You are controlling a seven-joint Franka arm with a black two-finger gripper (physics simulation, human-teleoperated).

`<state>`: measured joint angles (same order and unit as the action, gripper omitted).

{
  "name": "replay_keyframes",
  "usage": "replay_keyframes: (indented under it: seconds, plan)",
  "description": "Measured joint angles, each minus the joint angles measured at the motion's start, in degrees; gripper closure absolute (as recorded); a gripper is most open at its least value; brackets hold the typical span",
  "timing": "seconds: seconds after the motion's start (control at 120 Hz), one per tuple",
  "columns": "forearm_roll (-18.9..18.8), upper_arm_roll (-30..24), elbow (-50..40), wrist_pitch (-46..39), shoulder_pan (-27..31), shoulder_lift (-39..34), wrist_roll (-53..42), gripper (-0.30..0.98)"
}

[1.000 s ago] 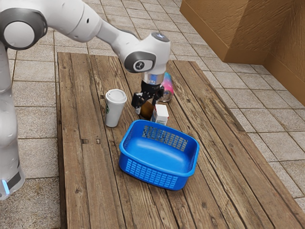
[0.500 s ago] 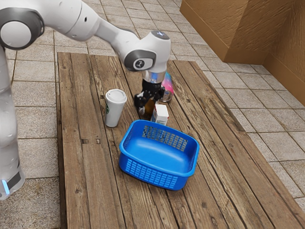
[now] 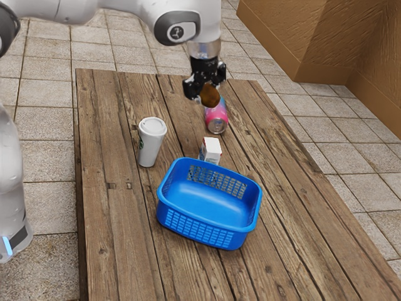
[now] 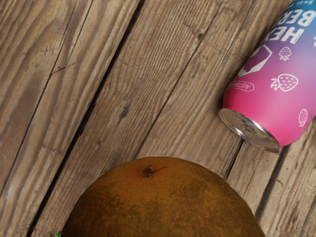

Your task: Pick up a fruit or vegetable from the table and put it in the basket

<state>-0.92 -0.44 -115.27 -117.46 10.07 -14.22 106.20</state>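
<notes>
Well clear of the basket's rim (image 3: 232,172), the end effector (image 3: 208,89) clamps brown fruit (image 3: 211,96)

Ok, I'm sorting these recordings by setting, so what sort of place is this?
It looks like a patio or courtyard, though a rustic room is possible: square stone-like floor tiles, a rough brown wall and a weathered plank table.

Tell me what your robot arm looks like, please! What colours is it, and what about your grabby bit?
My arm is mostly smooth and white, with chunky, rounded parts. A dark grey cap has a little round sign on it. Low down there's a light-blue strip beside a dark band. My jaws are black.
</notes>
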Motion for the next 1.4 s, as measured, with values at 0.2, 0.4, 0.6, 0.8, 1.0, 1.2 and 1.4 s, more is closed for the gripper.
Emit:
replay_keyframes:
  seconds: [0.2,0.4,0.6,0.8,1.0,1.2,1.4]
  plan:
    - [-0.4,-9.7,1.7,4.8,-0.2,-2.2,-0.2,0.39]
    - [-0.3,-16.5,1.4,7.7,-0.2,-2.3,-0.3,0.42]
    - [-0.1,-20.1,1.6,8.8,-0.6,-1.7,-0.5,0.42]
    - [-0.1,-23.4,3.1,9.0,-0.8,0.2,-0.6,0.41]
    - [-0.1,-24.6,4.4,8.5,-0.8,2.7,-0.7,0.42]
    - [-0.4,-25.6,5.9,8.3,-0.8,3.8,-0.8,0.29]
    - [-0.7,-27.1,6.0,8.5,-0.8,3.6,-0.7,0.07]
